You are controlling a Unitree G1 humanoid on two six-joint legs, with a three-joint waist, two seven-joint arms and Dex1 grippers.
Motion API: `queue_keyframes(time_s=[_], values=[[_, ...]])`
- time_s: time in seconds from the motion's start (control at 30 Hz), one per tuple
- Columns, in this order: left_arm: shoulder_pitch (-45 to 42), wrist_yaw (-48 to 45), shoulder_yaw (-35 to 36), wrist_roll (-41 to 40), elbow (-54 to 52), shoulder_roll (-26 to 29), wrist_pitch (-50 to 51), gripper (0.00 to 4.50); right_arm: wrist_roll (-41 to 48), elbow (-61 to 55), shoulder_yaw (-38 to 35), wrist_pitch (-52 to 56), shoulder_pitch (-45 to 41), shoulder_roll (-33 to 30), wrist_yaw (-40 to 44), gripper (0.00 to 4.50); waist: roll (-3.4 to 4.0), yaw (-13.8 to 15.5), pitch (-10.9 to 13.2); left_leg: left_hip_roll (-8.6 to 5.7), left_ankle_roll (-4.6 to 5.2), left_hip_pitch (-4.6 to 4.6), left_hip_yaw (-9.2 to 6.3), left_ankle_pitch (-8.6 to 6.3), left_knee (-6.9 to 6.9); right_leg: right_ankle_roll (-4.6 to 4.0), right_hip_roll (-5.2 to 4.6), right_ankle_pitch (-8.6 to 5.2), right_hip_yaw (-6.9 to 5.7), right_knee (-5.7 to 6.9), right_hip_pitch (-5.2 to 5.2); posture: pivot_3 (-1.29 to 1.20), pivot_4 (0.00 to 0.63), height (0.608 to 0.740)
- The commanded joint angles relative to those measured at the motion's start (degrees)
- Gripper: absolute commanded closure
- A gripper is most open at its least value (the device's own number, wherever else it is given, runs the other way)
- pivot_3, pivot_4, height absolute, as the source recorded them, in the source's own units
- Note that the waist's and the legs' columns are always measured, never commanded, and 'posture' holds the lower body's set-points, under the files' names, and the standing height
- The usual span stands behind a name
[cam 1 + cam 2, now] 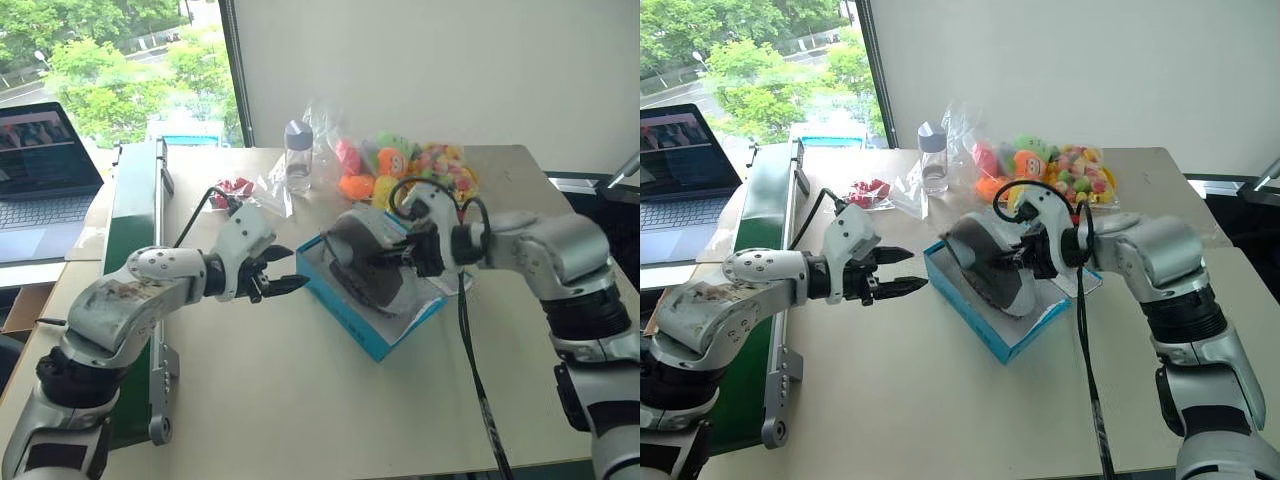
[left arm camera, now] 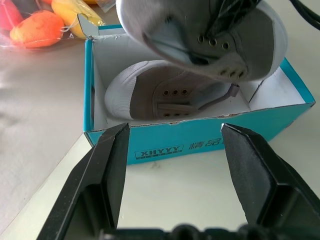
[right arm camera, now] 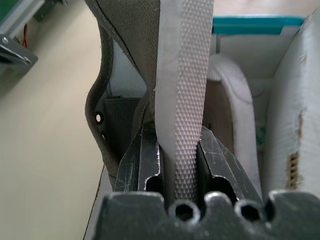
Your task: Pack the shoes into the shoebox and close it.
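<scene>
Mid-table, shoebox [image 1: 372, 300] open w/ one shoe [image 2: 170, 92] inside; right gripper [image 1: 418, 250] pinches 2nd shoe [image 1: 372, 262] over it, left gripper [image 1: 285, 277] empty, fingers apart; lid closing remains.

My right fingers [image 3: 145, 165] pinch a shoe [image 3: 150, 65] of grey woven canvas by its rough, stippled rubber sole. The shoebox [image 2: 200, 145] is matt blue card, white within. My left fingers [image 2: 112, 170] are grainy black plastic.
</scene>
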Motion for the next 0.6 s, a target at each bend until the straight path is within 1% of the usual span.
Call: queue_keyframes(time_s=[0.03,0.13,0.3,0.4,0.5,0.57,0.6], values=[[-0.6,0.0,3.2,-0.7,-2.5,0.8,0.1,1.41,-3.0,0.1,1.0,-4.5,0.2,0.2,1.2,4.17,0.00,0.1,0.0,0.00,0.00,0.00,0.00,0.00,0.01,0.00,0.00,0.00,0.00,0.00,0.00,0.00,0.150,0.740],[-1.0,0.1,3.9,-1.2,-3.1,0.7,1.0,1.41,-5.2,3.2,2.3,-6.8,-0.2,2.2,1.1,4.17,-0.01,0.1,0.0,-0.01,0.00,0.00,0.01,0.00,0.06,-0.01,-0.01,-0.01,0.01,0.00,0.03,0.00,0.150,0.740],[-1.1,0.1,4.0,-1.3,-3.9,1.0,1.8,1.41,-11.2,12.4,6.3,-12.9,-1.2,6.2,2.2,4.17,-0.01,0.0,0.0,-0.01,-0.01,0.03,0.00,0.01,0.06,0.01,0.02,0.01,0.01,0.03,0.05,0.00,0.150,0.740],[-1.1,-0.1,4.4,-1.7,-4.5,1.5,2.4,1.41,-16.0,17.5,9.1,-17.3,-1.9,7.2,2.3,4.17,-0.01,0.0,0.0,-0.01,0.00,0.02,-0.01,0.01,0.05,0.12,0.04,0.08,0.01,0.02,0.05,0.00,0.150,0.740],[-1.1,0.0,4.7,-2.0,-4.9,1.7,2.9,1.41,-19.7,19.9,10.8,-20.4,-2.3,7.8,2.7,4.17,-0.01,-0.1,0.0,-0.01,0.00,0.07,0.01,0.01,0.07,0.13,0.03,0.08,0.04,0.01,0.10,0.00,0.150,0.740],[-1.0,0.1,4.9,-2.3,-5.2,1.9,3.2,1.38,-22.0,19.1,12.5,-21.6,-2.3,7.8,3.5,3.18,-0.01,-0.1,0.0,-0.01,-0.01,0.11,0.00,0.01,0.08,0.10,0.03,0.06,0.04,0.03,0.13,0.00,0.150,0.740],[-1.0,0.2,4.9,-2.4,-5.4,2.0,3.3,1.38,-22.7,18.3,13.0,-22.0,-2.2,7.8,3.8,2.99,-0.01,-0.1,0.0,-0.01,-0.02,0.14,0.01,0.02,0.08,0.08,0.03,0.05,0.04,0.03,0.15,0.00,0.150,0.740]])
